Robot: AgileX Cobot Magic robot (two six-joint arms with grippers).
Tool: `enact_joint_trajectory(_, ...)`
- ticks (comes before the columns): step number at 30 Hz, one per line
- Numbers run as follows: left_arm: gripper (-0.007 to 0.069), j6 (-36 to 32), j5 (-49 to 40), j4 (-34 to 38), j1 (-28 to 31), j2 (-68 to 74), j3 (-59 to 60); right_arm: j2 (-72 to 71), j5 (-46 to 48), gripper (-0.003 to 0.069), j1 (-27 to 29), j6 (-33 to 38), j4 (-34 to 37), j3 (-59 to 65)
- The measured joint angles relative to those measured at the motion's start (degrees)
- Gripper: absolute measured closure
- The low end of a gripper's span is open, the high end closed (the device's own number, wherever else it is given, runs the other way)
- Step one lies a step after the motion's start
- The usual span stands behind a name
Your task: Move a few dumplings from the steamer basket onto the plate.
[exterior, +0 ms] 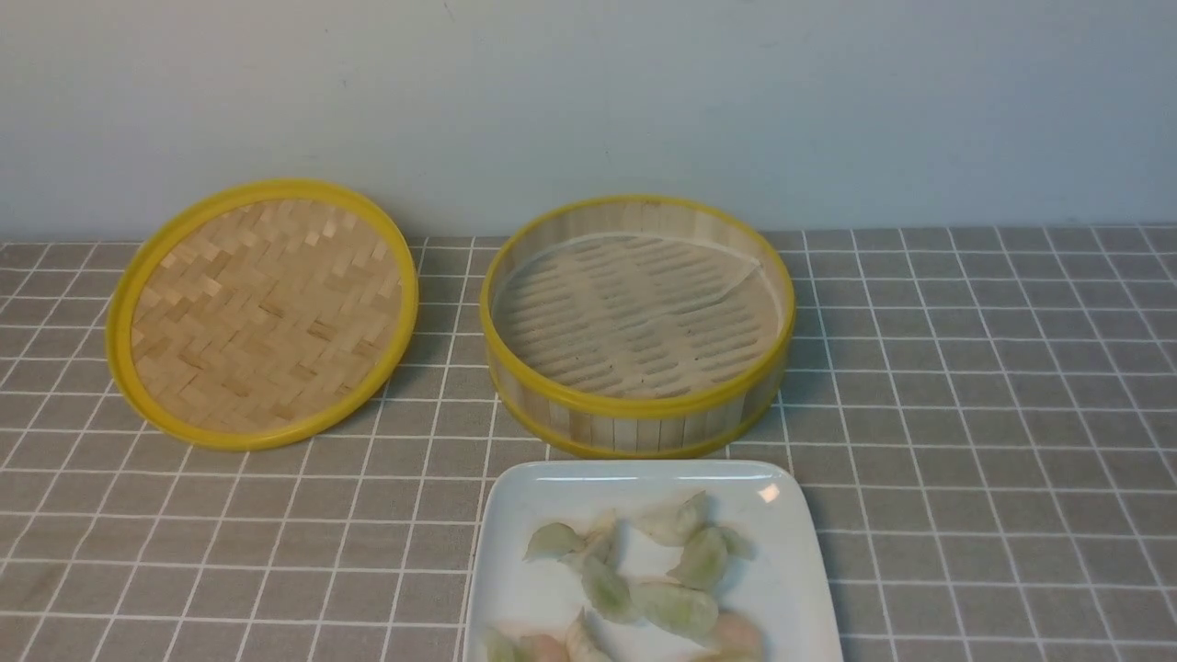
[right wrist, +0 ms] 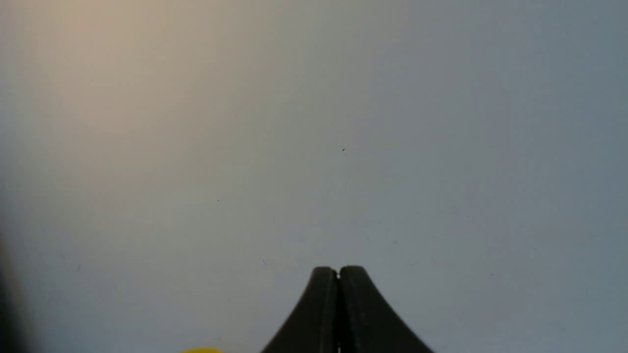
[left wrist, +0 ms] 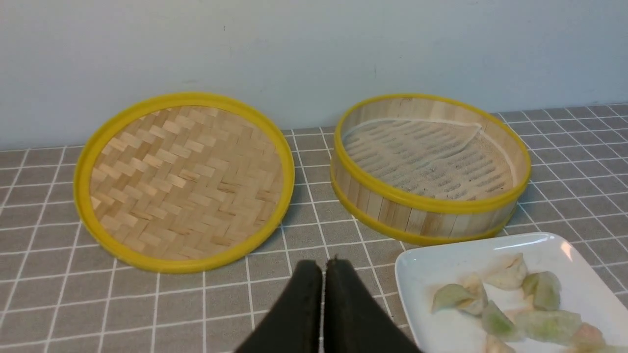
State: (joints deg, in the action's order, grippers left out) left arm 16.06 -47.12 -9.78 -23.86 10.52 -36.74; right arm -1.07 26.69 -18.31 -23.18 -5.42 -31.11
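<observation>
The steamer basket stands at the middle back with only its liner sheet inside; it also shows in the left wrist view. Several pale green and pink dumplings lie on the white plate just in front of it, also seen in the left wrist view as dumplings on the plate. My left gripper is shut and empty, above the cloth beside the plate. My right gripper is shut and empty, facing the blank wall. Neither gripper shows in the front view.
The flat herringbone-woven lid lies to the left of the basket, leaning against the wall; it also shows in the left wrist view. A grey checked cloth covers the table. A pale wall rises right behind the basket.
</observation>
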Motion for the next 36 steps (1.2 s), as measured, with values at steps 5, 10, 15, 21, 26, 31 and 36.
enact_joint_trajectory(5,0.0629,-1.78,6.04,-0.05,0.27,-0.20,1.96,0.00,0.00,0.0672,0.00,0.00,0.00,0.00)
enact_joint_trajectory(10,0.0629,-9.05,15.91,2.61,5.79,-1.48,9.60,0.00,0.00,0.0672,0.00,0.00,0.00,0.00)
enact_joint_trajectory(15,0.0629,-17.55,24.23,10.21,15.27,-4.63,20.18,0.00,0.00,0.0672,0.00,0.00,0.00,0.00)
enact_joint_trajectory(21,0.0629,-21.00,28.05,13.92,20.25,-8.78,31.97,0.00,0.00,0.0672,0.00,0.00,0.00,0.00)
enact_joint_trajectory(26,0.0629,-20.95,28.04,13.99,20.48,-10.78,37.97,0.00,0.00,0.0672,0.04,0.00,0.00,0.00)
enact_joint_trajectory(31,0.0629,-20.69,26.02,14.11,20.48,-11.13,38.32,0.00,0.00,0.0672,0.04,-0.04,0.00,0.00)
enact_joint_trajectory(36,0.0629,-20.69,25.91,14.11,20.51,-11.13,38.32,0.00,0.00,0.0672,0.04,-0.15,0.00,0.00)
